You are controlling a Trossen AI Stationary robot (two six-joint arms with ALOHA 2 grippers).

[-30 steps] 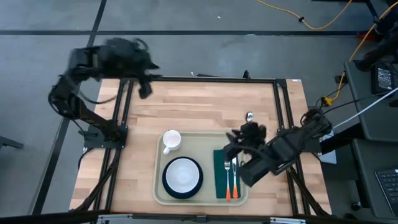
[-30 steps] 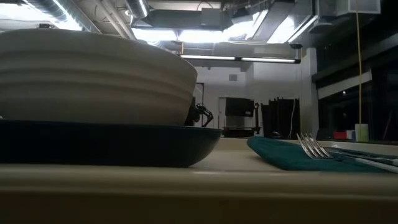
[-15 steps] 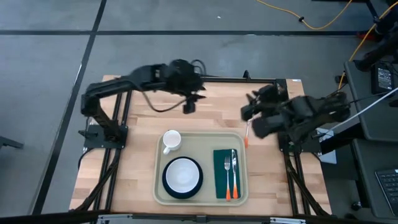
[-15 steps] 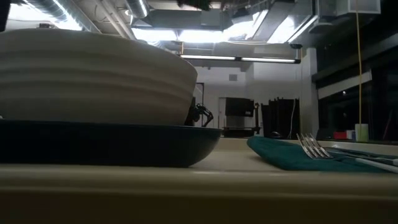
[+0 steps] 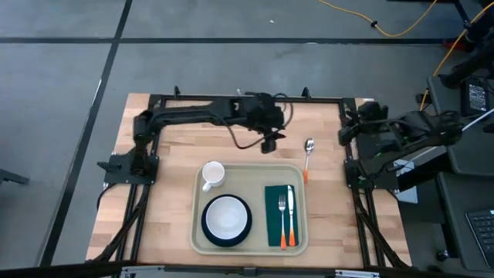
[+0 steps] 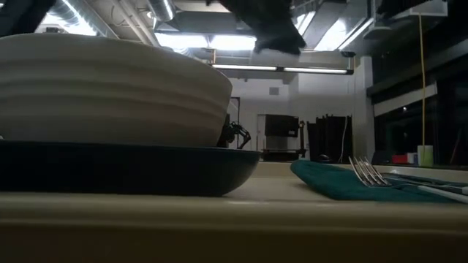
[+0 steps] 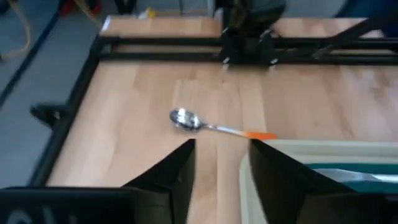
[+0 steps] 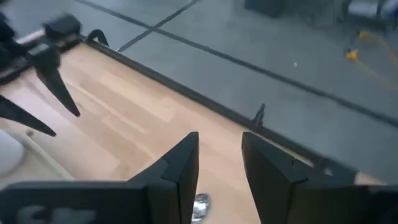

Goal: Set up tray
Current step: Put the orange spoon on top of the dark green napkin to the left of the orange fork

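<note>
The tray (image 5: pixel 248 245) sits at the near middle of the table (image 5: pixel 177 131), and it is nearly dressed: a white mug (image 5: pixel 212 174) in its far left corner, a white bowl (image 5: pixel 226 216) nested on a dark plate (image 5: pixel 209 230) in front of that, and on the right a green napkin (image 5: pixel 272 224) carrying a fork (image 5: pixel 282 212) and a knife (image 5: pixel 291 212) side by side. One piece is out of place, a spoon (image 5: pixel 308 154) with an orange handle tip lying on the bare wood just beyond the tray's far right corner, bowl end pointing away from the tray. That looks like the reason the left gripper (image 5: pixel 270 144) reaches across the far side of the table, hanging above the wood just beside the spoon, and its wrist camera lines the spoon (image 7: pixel 211 125) up between the two fingers (image 7: pixel 174 171), which stand apart, holding nothing. The right gripper (image 8: pixel 219 163) is drawn back to the far right edge near its base, fingers parted and empty, seemingly clearing the way. The likely next step is a descent onto the thin handle, and a flat spoon on wood may well slide rather than lift.
</note>
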